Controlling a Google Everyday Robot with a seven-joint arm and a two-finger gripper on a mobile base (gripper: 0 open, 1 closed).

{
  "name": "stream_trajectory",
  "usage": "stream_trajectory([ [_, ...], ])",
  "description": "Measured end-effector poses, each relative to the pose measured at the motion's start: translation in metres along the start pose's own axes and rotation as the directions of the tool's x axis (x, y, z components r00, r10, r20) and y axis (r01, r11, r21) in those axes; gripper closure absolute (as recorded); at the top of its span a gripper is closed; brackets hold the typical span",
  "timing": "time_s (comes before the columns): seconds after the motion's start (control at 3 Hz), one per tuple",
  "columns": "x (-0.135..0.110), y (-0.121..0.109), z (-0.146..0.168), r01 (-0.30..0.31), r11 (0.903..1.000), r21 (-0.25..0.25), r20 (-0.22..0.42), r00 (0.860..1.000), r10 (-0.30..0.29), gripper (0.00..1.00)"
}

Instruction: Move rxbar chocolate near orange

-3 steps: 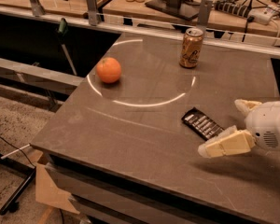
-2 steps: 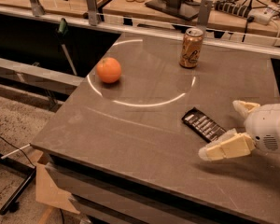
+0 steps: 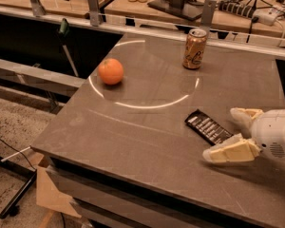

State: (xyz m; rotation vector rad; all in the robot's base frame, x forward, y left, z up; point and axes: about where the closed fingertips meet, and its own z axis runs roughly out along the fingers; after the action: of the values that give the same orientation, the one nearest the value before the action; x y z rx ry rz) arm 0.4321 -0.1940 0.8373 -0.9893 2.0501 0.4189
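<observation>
The rxbar chocolate [image 3: 209,127], a flat black bar with white lettering, lies on the grey table [image 3: 147,127] right of centre. The orange [image 3: 110,71] sits at the table's left, well apart from the bar. My gripper [image 3: 227,133] comes in from the right edge, low over the table, just right of the bar's near end. Its two cream fingers [image 3: 230,151] are spread apart and hold nothing; the bar's right end lies between them.
A gold-tan drink can [image 3: 194,48] stands upright at the table's back, right of centre. A metal rail [image 3: 147,30] runs along the far edge. The floor drops off at the left and front edges.
The gripper has shifted very slightly; the bar, orange and can have not moved.
</observation>
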Motion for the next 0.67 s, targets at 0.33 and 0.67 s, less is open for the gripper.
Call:
stream_trajectory([
  [0.33, 0.0070, 0.0029, 0.0021, 0.009, 0.9999, -0.012, -0.023, 1.000, -0.009, 0.51],
  [0.67, 0.0118, 0.0017, 0.0012, 0.016, 0.9992, 0.038, -0.089, 0.996, -0.012, 0.72],
])
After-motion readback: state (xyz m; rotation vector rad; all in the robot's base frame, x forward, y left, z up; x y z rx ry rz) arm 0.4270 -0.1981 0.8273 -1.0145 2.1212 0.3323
